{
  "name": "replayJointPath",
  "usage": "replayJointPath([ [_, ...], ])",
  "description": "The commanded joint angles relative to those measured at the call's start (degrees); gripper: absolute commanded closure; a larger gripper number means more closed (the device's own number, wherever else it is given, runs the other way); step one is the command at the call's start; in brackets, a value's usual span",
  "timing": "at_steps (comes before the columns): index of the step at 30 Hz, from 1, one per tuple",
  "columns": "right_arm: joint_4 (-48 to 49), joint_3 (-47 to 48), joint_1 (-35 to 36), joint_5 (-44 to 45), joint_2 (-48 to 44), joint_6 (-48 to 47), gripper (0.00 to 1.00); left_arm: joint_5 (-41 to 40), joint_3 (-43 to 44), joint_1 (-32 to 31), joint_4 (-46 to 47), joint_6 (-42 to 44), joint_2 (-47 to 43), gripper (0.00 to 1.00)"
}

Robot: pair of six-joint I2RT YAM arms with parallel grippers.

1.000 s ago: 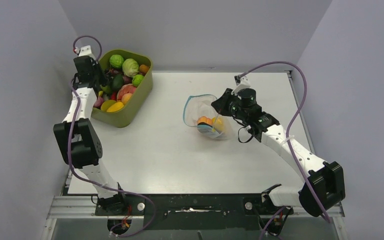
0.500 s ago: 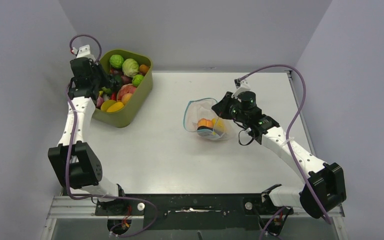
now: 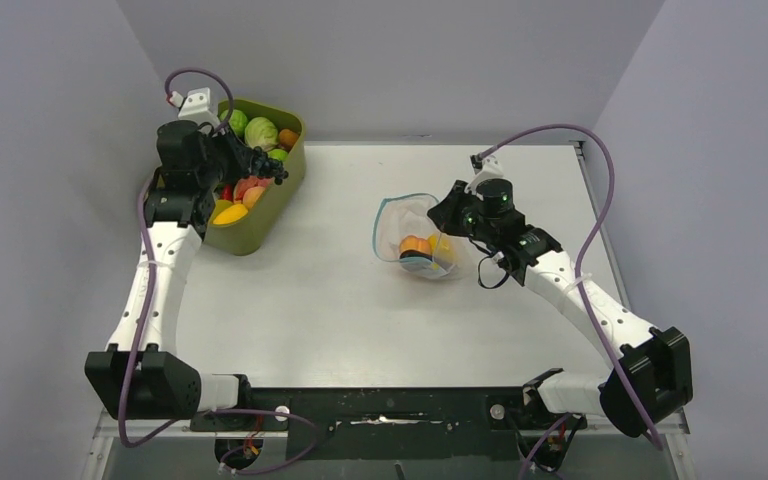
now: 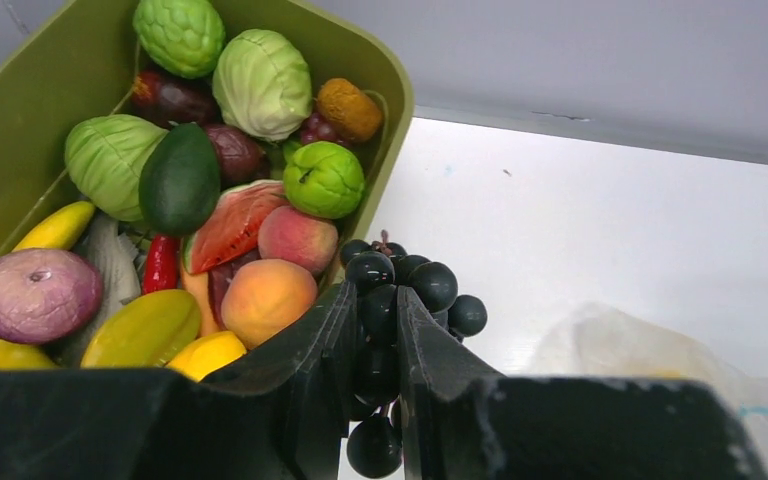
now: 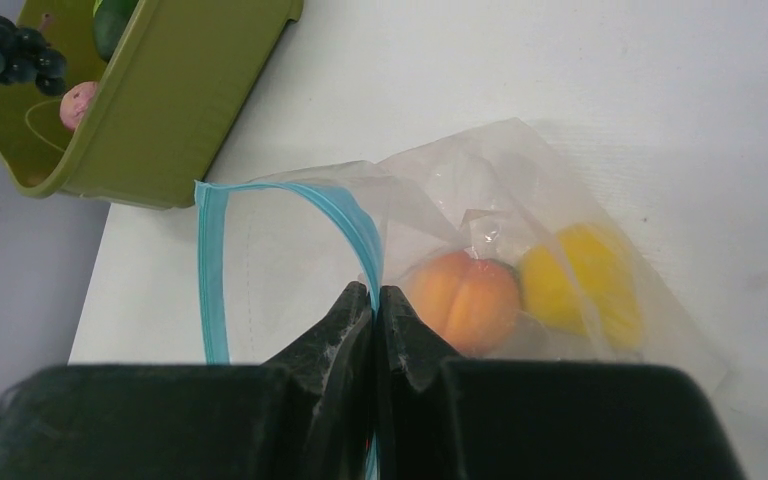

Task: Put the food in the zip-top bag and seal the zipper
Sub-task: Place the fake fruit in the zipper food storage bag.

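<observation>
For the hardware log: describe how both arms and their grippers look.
Both the left arm and right arm have white links with bulky black joints, each trailed by a looping purple cable. The left gripper and right gripper have black, wedge-shaped fingers.

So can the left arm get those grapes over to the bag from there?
Probably yes. The left gripper holds the grapes by the tub rim, only bare table lies between it and the bag, and the right gripper pinches the blue strip so the mouth gapes toward the tub.
</observation>
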Motion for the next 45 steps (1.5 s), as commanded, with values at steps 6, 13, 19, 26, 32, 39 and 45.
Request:
replayJointPath([
  [6, 1.9, 3.8, -0.4, 1.0, -0.5, -0.7, 1.0, 16.1, -1.1, -1.2, 3.8, -6.3, -5.4, 0.98],
  [13, 3.5, 5.2, -0.4, -1.1, 1.9, -0.1, 1.0, 27.7, -6.2, -3.7, 11.9, -15.2, -7.9, 0.98],
  [19, 4.1, 6.4, -0.5, -2.2, 3.3, 0.5, 1.0, 31.9, -10.6, -8.3, 21.3, -22.7, -8.5, 0.98],
  [26, 4.8, 6.1, -0.5, -2.6, 3.4, 1.1, 1.0, 33.2, -12.2, -15.3, 29.0, -26.8, -6.4, 0.98],
  [32, 5.6, 5.8, -0.4, -3.6, 3.0, 1.7, 1.0, 31.8, -15.4, -19.4, 34.0, -28.3, -4.5, 0.98],
  [39, 6.5, 5.4, -0.3, -5.0, 2.3, 1.4, 1.0, 30.8, -18.7, -23.5, 36.1, -27.6, -0.2, 0.98],
  [45, 8.4, 4.7, -0.1, -7.5, 1.7, 1.2, 1.0, 27.9, -19.0, -26.1, 36.1, -25.2, 4.2, 0.98],
])
